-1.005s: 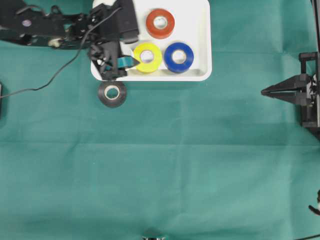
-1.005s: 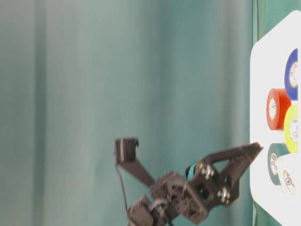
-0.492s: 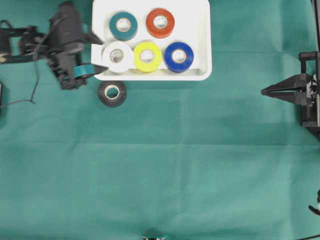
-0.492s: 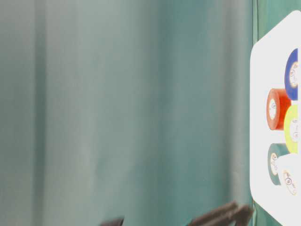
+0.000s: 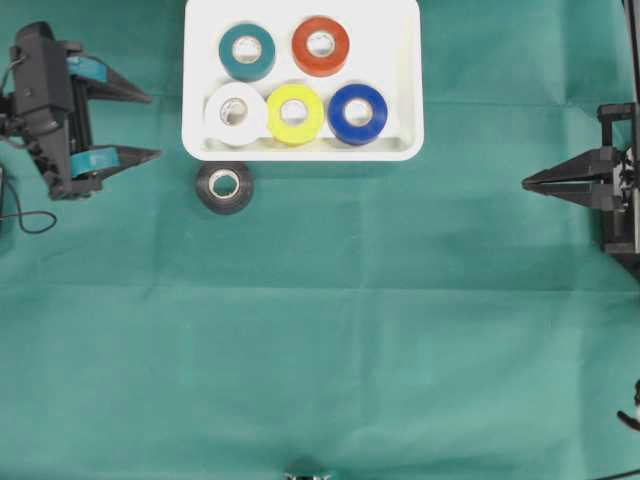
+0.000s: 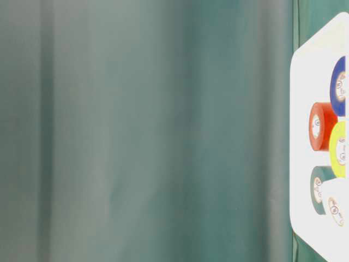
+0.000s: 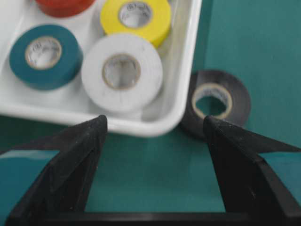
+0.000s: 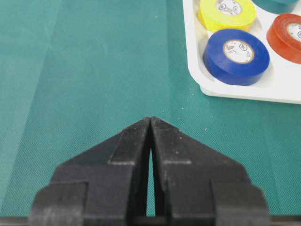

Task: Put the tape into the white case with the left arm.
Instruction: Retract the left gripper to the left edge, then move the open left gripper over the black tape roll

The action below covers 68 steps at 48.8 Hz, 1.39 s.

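I see the left gripper (image 5: 152, 126) standing wide open and empty, its two teal-banded fingers (image 7: 70, 160) spread apart and pointing toward the white case (image 5: 400, 90). The case lies just ahead of the fingertips, clear of them. Inside it sit five rolls: a teal roll (image 5: 247, 51) and a red roll (image 5: 320, 46) in the far row, and a white roll (image 5: 233, 113), a yellow roll (image 5: 294, 113) and a blue roll (image 5: 357, 113) in the near row.

The black tape (image 5: 224, 187) lies flat on the green cloth (image 5: 330, 330), outside the case and touching or just beside its near corner. In the wrist view it sits ahead of the right-hand finger, not between the two.

The right gripper (image 5: 527, 183) is at the far side of the cloth, well apart from the case, with its fingers pressed together on nothing.
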Each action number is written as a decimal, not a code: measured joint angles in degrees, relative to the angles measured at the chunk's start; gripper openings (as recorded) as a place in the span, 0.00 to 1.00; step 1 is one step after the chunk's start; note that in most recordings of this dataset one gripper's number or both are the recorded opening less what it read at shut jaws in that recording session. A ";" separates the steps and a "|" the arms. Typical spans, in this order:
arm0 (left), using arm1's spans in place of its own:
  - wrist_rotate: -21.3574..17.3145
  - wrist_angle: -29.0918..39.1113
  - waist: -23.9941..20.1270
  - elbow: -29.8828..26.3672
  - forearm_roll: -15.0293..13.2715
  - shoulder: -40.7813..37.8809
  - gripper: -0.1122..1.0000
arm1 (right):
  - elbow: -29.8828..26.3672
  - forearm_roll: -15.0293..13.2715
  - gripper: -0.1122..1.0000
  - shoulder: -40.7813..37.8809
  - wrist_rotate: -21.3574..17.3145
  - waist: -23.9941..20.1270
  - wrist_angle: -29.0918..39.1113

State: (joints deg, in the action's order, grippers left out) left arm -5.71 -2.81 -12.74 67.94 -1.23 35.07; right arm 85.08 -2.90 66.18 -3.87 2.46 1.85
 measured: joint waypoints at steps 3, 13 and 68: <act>0.09 0.00 0.00 1.14 -0.09 1.67 0.82 | 0.00 0.00 0.01 0.00 0.00 0.00 0.09; 0.09 0.97 0.26 5.36 -0.18 10.11 0.82 | 0.00 0.00 0.01 0.00 0.00 0.00 0.00; 2.37 8.96 19.34 13.10 -0.18 27.95 0.82 | 0.00 0.00 0.01 0.00 0.00 0.00 0.00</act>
State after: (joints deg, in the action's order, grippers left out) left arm -3.34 6.15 6.59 81.04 -1.41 63.02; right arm 85.08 -2.90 66.18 -3.87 2.46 1.85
